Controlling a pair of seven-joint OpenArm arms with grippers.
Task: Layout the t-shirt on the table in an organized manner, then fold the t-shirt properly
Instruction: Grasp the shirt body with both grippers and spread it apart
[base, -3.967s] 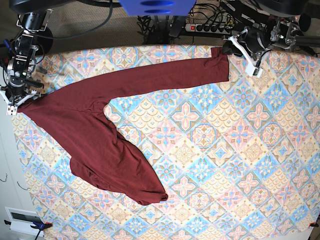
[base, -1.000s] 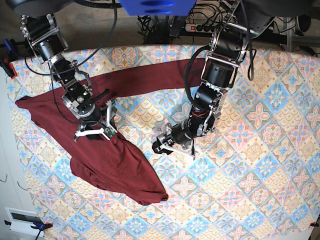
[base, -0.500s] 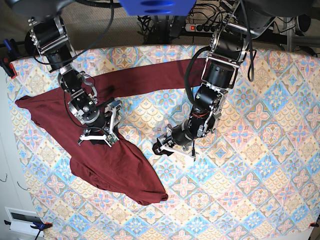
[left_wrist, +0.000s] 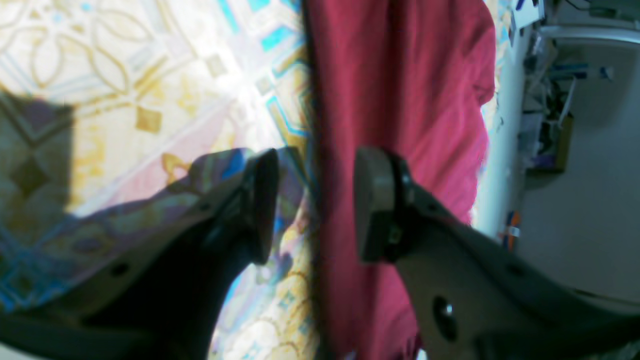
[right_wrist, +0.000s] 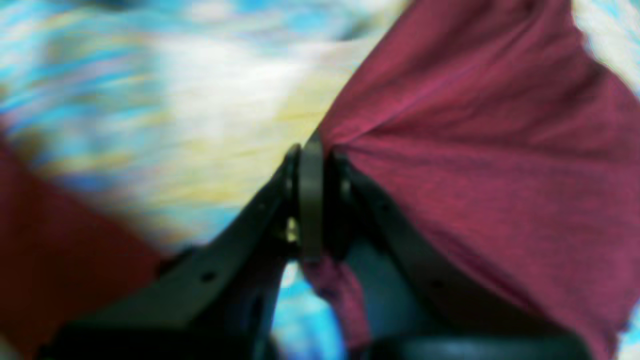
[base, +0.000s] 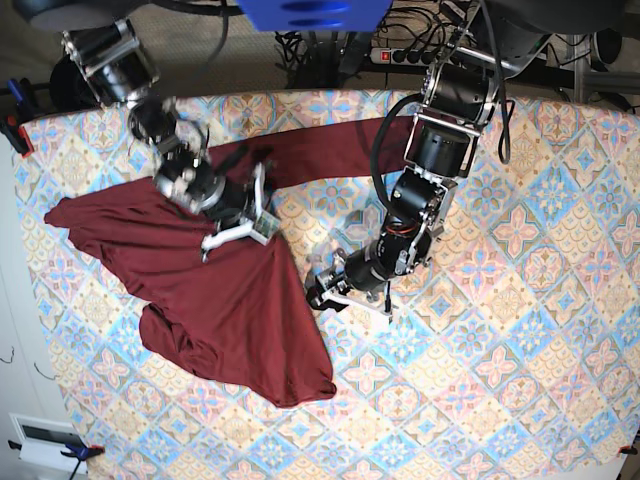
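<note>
robot lab; power strip (base: 418, 55) and cables (base: 300, 45) behind table (base: 520, 330)

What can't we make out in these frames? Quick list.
- Base view: which part of the t-shirt the right tool pinches; its arm and bunched fabric cover the spot.
- Right wrist view: table pattern is smeared by motion blur; the pinched fold runs behind the shut fingers.
- Left wrist view: the open left tool straddles the shirt edge; touching or hovering, unclear. Its fingers hide the cloth below.
- Base view: collar and sleeves, lost in folds.
</note>
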